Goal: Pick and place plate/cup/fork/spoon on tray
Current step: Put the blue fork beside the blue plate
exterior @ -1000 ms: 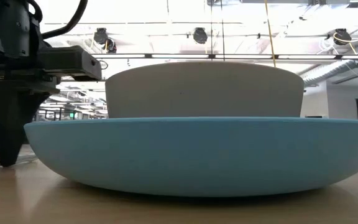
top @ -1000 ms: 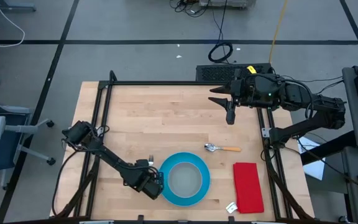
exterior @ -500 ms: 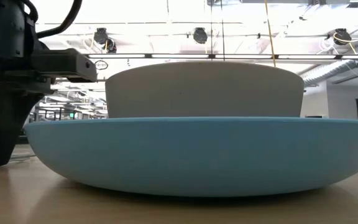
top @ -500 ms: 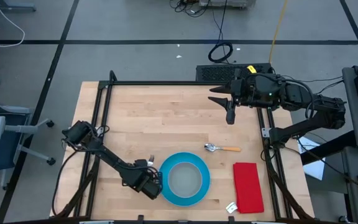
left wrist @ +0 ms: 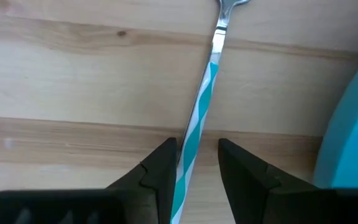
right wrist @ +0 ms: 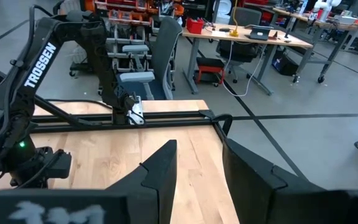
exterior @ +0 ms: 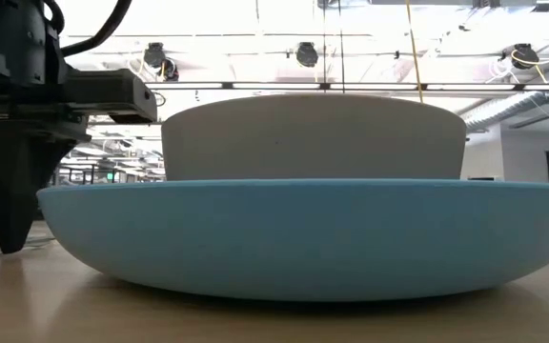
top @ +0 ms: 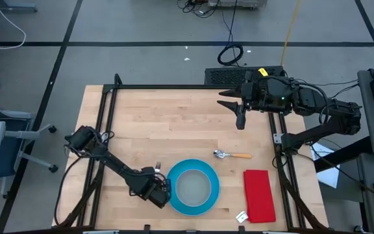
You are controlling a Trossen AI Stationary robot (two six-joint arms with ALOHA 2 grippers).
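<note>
The fork (left wrist: pixel 199 118), with its striped blue-and-white handle and silvery neck, lay flat on the wooden surface (top: pixel 167 123) just beside the left edge of the blue plate (top: pixel 193 186), and its handle was seen running between the two fingers of the left pincer (left wrist: pixel 195 163). That pincer was parted only a little wider than the handle and had hold of nothing yet; it was poised low at the plate's rim, with its tips apparently at or near the wood in the low view. For a sound grasp, it was judged that the fingers should be brought fully down to the wood, kept square across the handle, and closed gently, so that the thin fork would not be pinched aside or pushed against the plate. The pale cup (top: pixel 193 187) stood inside the plate. The spoon (top: pixel 232 155) lay apart on the wood, and beyond it a red cloth (top: pixel 259 195). The right pincer (top: pixel 240 119) was held high over the far side of the surface, slightly open and empty. No tray could be made out.
</note>
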